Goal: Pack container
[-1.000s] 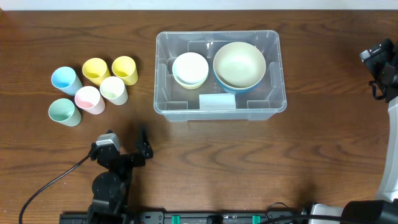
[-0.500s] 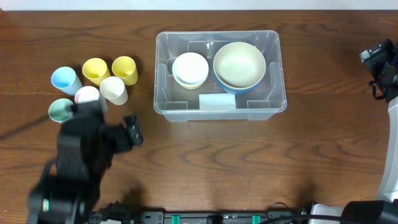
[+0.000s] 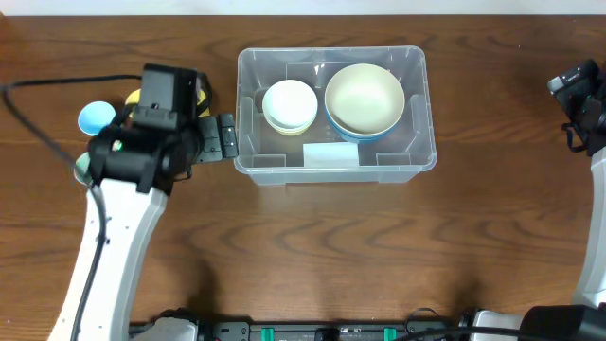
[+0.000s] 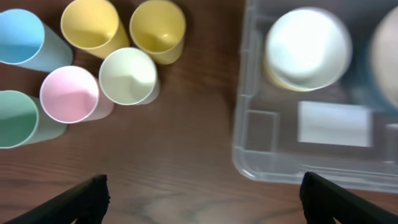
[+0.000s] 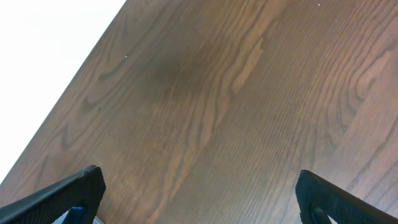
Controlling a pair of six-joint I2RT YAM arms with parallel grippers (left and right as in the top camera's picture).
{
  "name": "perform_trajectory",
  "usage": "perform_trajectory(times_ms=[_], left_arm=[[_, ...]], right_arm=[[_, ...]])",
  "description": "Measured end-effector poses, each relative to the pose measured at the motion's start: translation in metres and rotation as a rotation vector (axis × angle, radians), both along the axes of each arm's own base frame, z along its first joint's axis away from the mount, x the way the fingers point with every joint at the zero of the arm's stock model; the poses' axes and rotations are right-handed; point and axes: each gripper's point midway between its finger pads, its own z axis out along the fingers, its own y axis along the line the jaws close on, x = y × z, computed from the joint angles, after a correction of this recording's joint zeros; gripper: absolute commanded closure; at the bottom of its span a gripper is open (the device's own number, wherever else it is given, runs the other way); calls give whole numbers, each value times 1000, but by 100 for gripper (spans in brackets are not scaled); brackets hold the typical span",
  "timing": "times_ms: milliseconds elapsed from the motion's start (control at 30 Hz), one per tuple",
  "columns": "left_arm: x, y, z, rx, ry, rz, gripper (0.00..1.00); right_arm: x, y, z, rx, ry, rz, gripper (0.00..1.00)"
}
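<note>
Clear rectangular container [image 3: 417, 142], rounded corners

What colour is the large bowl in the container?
Cream. The large bowl in the container shows best in the overhead view.

Left arm [image 3: 121, 161] hides cups [image 3: 93, 117]; container [image 4: 244, 163] blurred

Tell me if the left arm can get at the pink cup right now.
Probably yes. The pink cup stands upright with nothing on it, and the left gripper hangs open close by. The cream cup and green cup crowd its sides, so finger room looks tight.
</note>
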Motion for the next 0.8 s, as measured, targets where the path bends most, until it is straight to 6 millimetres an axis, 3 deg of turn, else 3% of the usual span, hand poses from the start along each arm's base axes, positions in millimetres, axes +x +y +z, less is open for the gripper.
perform_trajectory(times_ms=[133,467,600,800], left_arm=[[11,15,-23,47,72,25,2],[42,69,-59,68,130,159,2],[58,65,-86,60,176,88,2],[60,56,-131,45,304,5,1]], right_arm=[[0,0,0,0,0,0,1],[0,0,0,0,0,0,1],[0,0,0,0,0,0,1],[0,0,0,0,0,0,1]])
